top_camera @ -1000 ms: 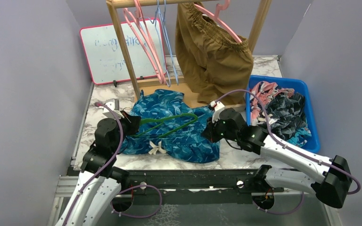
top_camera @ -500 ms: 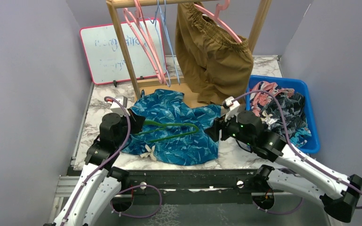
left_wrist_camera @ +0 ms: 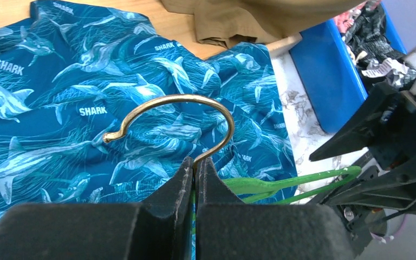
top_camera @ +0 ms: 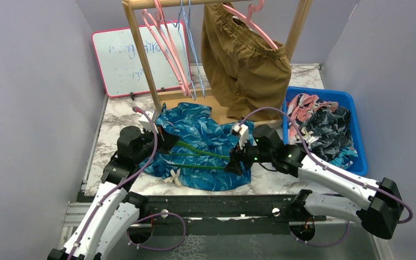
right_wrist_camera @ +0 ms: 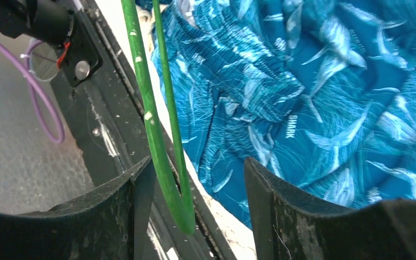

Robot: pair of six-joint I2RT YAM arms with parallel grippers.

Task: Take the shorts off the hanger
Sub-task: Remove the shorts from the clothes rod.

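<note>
Teal-blue shark-print shorts (top_camera: 200,130) lie spread on the marble table, also seen in the left wrist view (left_wrist_camera: 86,97) and the right wrist view (right_wrist_camera: 314,97). A green hanger (top_camera: 203,154) lies over them. My left gripper (top_camera: 165,140) is shut on the hanger's neck just below its gold hook (left_wrist_camera: 195,103), at the shorts' left edge. My right gripper (top_camera: 232,163) is open at the shorts' near right side, and the hanger's rounded green end (right_wrist_camera: 160,141) hangs between its fingers (right_wrist_camera: 197,173), close to the left one.
Brown shorts (top_camera: 246,65) hang on a pink hanger from the wooden rack (top_camera: 143,59), beside empty pink hangers (top_camera: 168,49). A blue bin (top_camera: 359,135) of other shorts stands at the right. A whiteboard (top_camera: 124,59) leans at the back left. The table's near edge is just below my right gripper.
My right gripper has opened and shifted toward the table's near edge, to the hanger's end. My left gripper moved right with the hanger neck, swinging the hanger across the shorts.
</note>
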